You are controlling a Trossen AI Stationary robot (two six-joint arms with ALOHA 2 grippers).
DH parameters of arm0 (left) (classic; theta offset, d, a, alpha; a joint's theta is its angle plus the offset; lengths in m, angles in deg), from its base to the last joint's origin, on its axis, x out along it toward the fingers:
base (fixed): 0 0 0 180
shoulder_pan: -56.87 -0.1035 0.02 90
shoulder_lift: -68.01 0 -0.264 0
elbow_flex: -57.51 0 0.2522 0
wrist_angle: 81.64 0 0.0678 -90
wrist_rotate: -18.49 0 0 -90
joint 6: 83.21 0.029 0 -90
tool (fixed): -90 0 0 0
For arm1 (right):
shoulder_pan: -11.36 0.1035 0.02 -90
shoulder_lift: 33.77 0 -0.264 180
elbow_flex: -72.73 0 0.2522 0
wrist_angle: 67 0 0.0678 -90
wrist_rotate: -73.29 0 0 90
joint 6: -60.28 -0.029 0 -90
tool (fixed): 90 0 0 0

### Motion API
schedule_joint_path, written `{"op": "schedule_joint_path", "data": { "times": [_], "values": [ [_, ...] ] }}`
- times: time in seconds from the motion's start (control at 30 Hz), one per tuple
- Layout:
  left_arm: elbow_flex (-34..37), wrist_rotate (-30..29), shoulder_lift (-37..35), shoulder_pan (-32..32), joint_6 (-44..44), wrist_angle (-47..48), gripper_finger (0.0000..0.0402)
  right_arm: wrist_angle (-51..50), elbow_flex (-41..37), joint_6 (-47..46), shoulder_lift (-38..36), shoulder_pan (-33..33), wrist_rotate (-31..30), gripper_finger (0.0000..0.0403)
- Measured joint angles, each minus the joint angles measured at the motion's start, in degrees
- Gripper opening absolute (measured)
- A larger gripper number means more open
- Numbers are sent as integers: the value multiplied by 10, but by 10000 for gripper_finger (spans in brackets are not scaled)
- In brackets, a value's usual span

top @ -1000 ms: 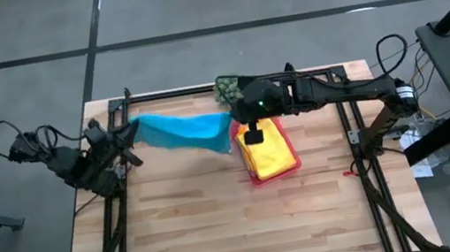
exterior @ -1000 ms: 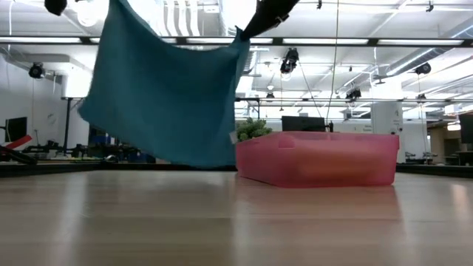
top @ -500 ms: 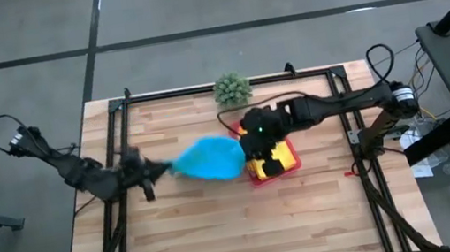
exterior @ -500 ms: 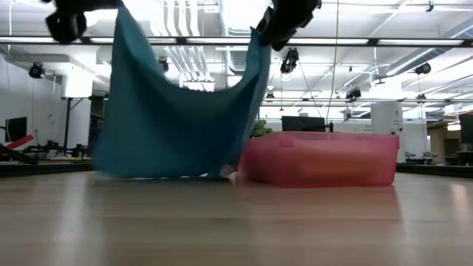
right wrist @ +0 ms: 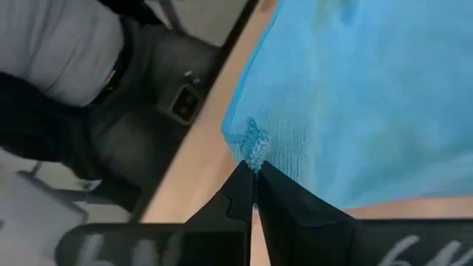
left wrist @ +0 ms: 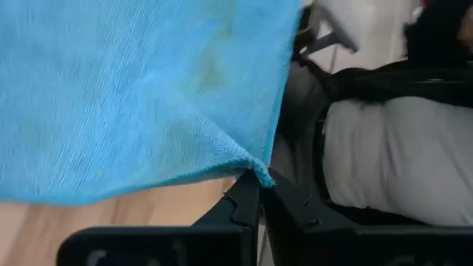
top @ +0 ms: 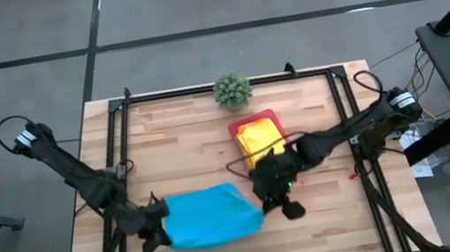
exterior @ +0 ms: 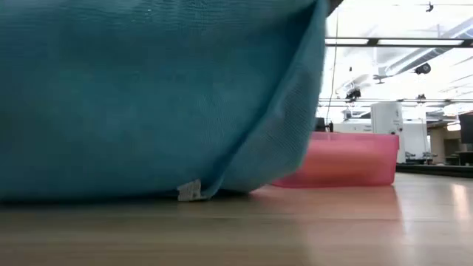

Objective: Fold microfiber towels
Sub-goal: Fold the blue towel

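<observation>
turquoise towel [top: 207, 218] soft cloth, matt, fine ribbed weave visible in the wrist views [left wrist: 133, 89], slightly fuzzy nap, stitched hem along the edge; small white fabric tag [exterior: 189, 191] at its lower edge; table [top: 183, 141] butcher-block wood in pale planks, smooth, low sheen that picks up reflections in the low view; pink tray [exterior: 355, 159] translucent plastic, smooth, slightly frosted; yellow towel [top: 263, 141] in it matt cloth; left gripper [left wrist: 255, 185] and right gripper [right wrist: 251, 177] dark matt hard plastic or metal, cannot tell which; table frame [top: 122, 123] black metal tube, matt; potted plant [top: 232, 89] spiky green, looks plastic
</observation>
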Motion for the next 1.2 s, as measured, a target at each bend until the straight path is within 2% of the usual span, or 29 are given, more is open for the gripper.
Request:
{"op": "schedule_joint_path", "data": {
  "times": [0.17, 0.27, 0.37, 0.53, 0.63, 0.77, 0.9, 1.0, 1.2],
  "values": [
    [3, 14, 74, 8, -26, -49, 4, 35, -19, -46, 23, 40, -2, 9],
    [3, 36, 113, 8, -25, -111, 26, 36, -19, -69, 41, 49, -2, 18],
    [3, 66, 144, 8, -28, -159, 61, 36, -19, -89, 58, 51, -2, 40],
    [0, 101, 167, 7, -38, -149, 117, 34, -19, -92, 70, 51, -3, 92],
    [3, 99, 165, -4, -40, -118, 132, 33, -19, -90, 68, 51, -3, 122],
    [3, 50, 153, -18, 6, -98, 134, 31, -19, -92, 60, 51, -5, 150],
    [3, -61, 155, -40, 83, -93, 134, 26, -21, -91, 57, 52, -45, 161],
    [3, -124, 173, -63, 139, -94, 134, 26, -24, -86, 57, 52, -64, 161],
    [3, -147, 239, -107, 188, -93, 134, 27, -27, -69, 58, 52, -94, 152]
  ]
}}
